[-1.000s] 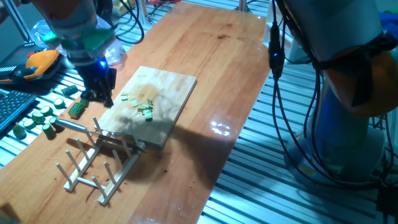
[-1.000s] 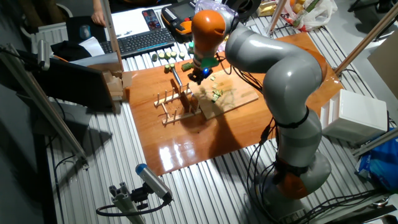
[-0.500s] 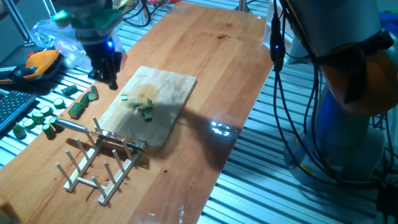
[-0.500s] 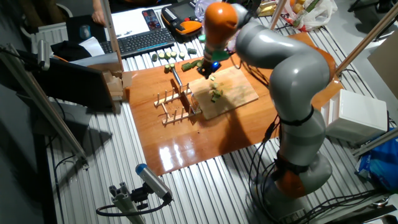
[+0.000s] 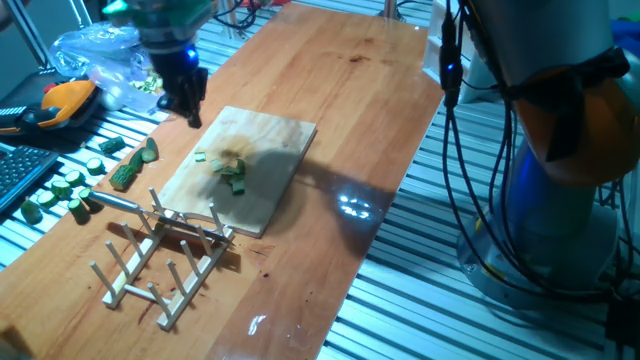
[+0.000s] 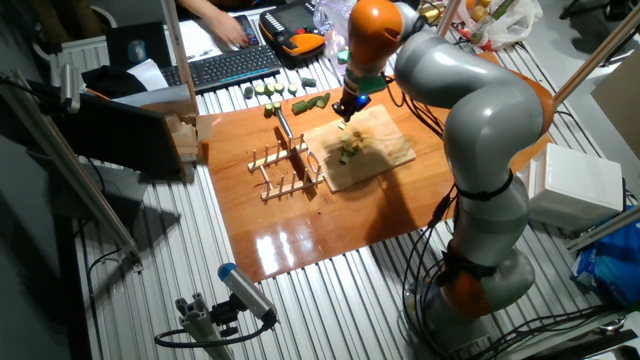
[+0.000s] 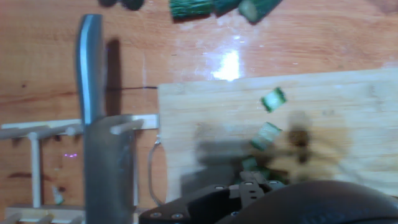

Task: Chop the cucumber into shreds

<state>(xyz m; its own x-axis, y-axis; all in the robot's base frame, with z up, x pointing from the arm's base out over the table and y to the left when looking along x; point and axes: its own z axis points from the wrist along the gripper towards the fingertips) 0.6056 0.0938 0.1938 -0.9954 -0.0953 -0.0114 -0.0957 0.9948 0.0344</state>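
The shreds (image 5: 232,172) lie as a small heap of pale-green strips in the middle of the wooden cutting board (image 5: 270,135). They also show in the other fixed view (image 6: 348,148) and in the hand view (image 7: 266,135). My gripper (image 5: 190,112) hangs in the air above the board, well above the shreds. It holds nothing and its fingers are shut. In the other fixed view the gripper (image 6: 346,112) is over the board's edge. No whole cucumber chunk shows on the board.
The knife (image 5: 150,210) rests across the wooden peg rack (image 5: 150,265), and its blade (image 7: 106,162) shows in the hand view. A longer dark green cucumber piece (image 5: 125,172) and round slices (image 5: 60,188) lie left of the board. A keyboard (image 6: 225,65) and bags stand behind.
My gripper has risen and moved from beside the rack to above the board, empty. The knife stays on the rack. The shreds have not moved.
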